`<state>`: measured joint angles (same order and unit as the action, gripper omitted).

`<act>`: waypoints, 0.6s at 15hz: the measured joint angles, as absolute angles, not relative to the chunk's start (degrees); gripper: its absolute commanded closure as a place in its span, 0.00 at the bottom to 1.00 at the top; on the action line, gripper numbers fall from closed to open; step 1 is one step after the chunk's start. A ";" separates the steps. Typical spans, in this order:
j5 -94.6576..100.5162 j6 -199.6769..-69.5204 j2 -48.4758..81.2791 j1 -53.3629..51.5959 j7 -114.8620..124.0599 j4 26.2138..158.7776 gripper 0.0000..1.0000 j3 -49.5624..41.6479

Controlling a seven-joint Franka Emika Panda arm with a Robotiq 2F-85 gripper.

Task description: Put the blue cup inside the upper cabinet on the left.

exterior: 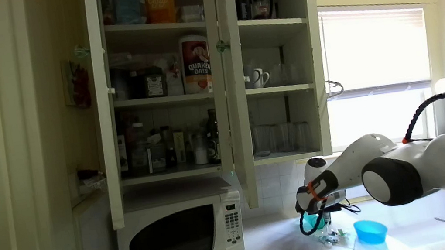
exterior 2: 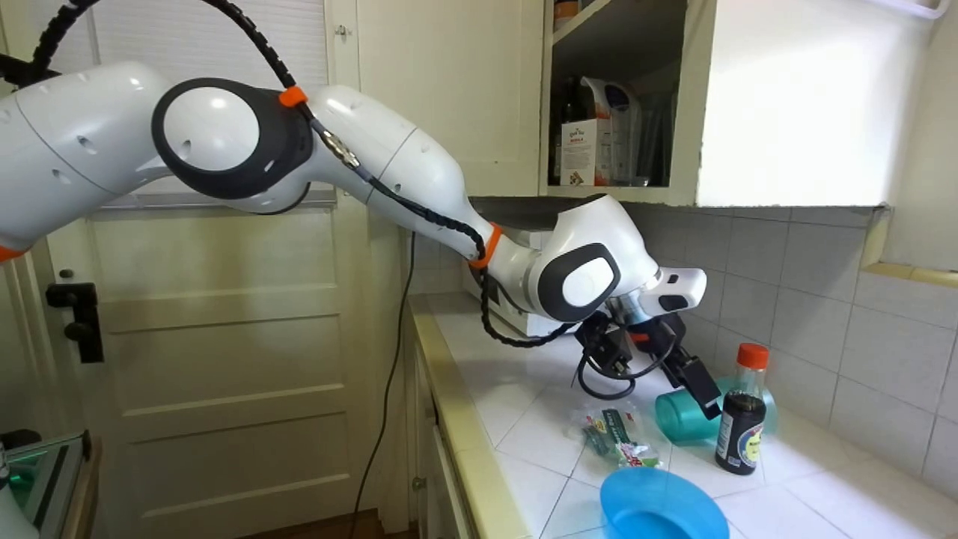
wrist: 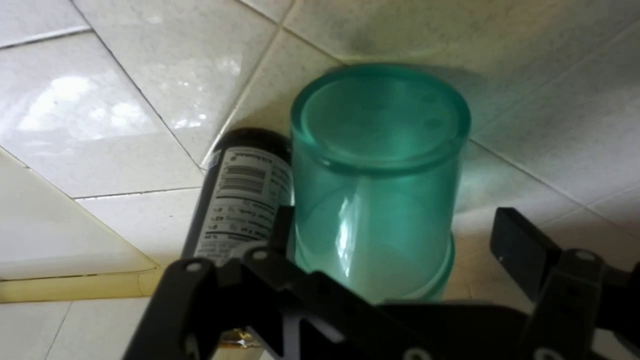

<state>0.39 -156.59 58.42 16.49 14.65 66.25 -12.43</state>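
The sky-blue cup (exterior: 371, 231) stands on the white tiled counter, short and wide. It also shows in an exterior view (exterior 2: 662, 505) at the bottom edge; it is out of the wrist view. The upper cabinet (exterior: 164, 101) on the left has its door open and shelves crowded with jars, boxes and bottles. My gripper (wrist: 395, 227) is open, its fingers either side of a teal cup (wrist: 380, 200). The left finger is close against that cup; a gap shows at the right finger. The gripper is also in an exterior view (exterior 2: 700, 389), away from the blue cup.
A dark sauce bottle (exterior 2: 741, 434) with a red cap stands beside the teal cup, close to my finger. A plastic packet (exterior 2: 617, 438) lies on the counter. The microwave (exterior: 177, 233) is below the cabinet. An open cabinet door (exterior: 238, 96) juts out between the bays.
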 measured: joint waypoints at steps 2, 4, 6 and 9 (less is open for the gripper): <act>0.18 -155.01 59.27 16.95 14.64 64.61 0.00 -12.07; 0.07 -153.55 60.12 17.27 14.64 63.12 0.00 -11.90; 0.02 -152.15 60.94 17.51 14.64 61.72 0.01 -11.79; -0.04 -150.41 62.19 17.74 14.63 59.87 0.30 -11.71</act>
<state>-0.04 -150.41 62.19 17.74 14.63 59.87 -11.71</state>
